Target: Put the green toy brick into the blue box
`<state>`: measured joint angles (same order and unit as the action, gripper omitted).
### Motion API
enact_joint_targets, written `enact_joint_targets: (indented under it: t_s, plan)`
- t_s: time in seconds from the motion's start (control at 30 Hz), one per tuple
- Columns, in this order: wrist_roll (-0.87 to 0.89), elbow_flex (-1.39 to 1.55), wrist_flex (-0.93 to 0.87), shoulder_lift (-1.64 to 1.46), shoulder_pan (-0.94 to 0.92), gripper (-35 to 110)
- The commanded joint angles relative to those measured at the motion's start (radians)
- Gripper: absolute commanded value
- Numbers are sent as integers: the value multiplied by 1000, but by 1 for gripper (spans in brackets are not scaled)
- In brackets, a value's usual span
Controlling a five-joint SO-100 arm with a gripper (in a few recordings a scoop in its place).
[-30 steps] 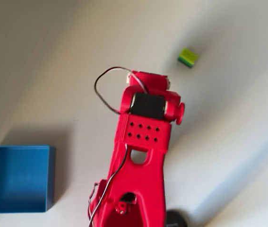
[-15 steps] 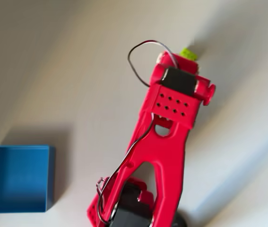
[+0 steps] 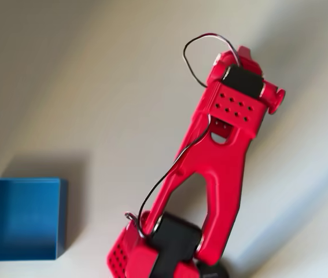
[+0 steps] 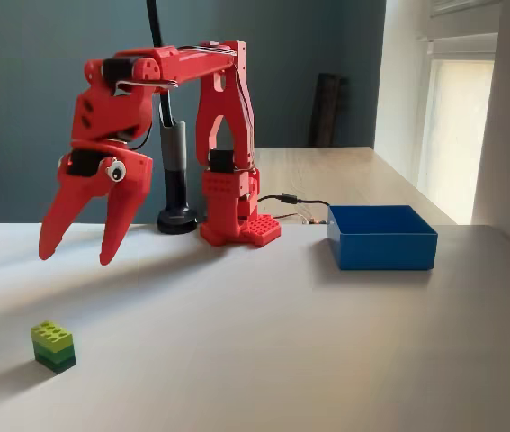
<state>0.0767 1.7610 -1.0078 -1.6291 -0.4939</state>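
The green toy brick (image 4: pixel 53 346), lime on top and darker green below, sits on the white table at the front left of the fixed view. My red gripper (image 4: pixel 76 256) hangs open and empty well above the table, over and slightly behind the brick, fingers pointing down. In the overhead view the arm's wrist (image 3: pixel 242 81) reaches to the upper right and hides the brick under it. The blue box (image 4: pixel 380 236) stands open-topped at the right of the fixed view, and at the lower left edge (image 3: pixel 19 217) of the overhead view, far from the gripper.
The red arm base (image 4: pixel 237 225) stands at the back of the table with a black pole on a round foot (image 4: pixel 175 219) beside it. A cable (image 4: pixel 295 202) runs from the base toward the box. A wide stretch of table lies between brick and box.
In the overhead view the arm has swung right and stretched toward the upper right. Its wrist now covers the brick, which showed fully one second ago.
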Motion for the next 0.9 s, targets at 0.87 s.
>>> enact_joint_targets:
  t_s: [0.87]
  plan:
    - [190, -584, -164, 480, -29, 28]
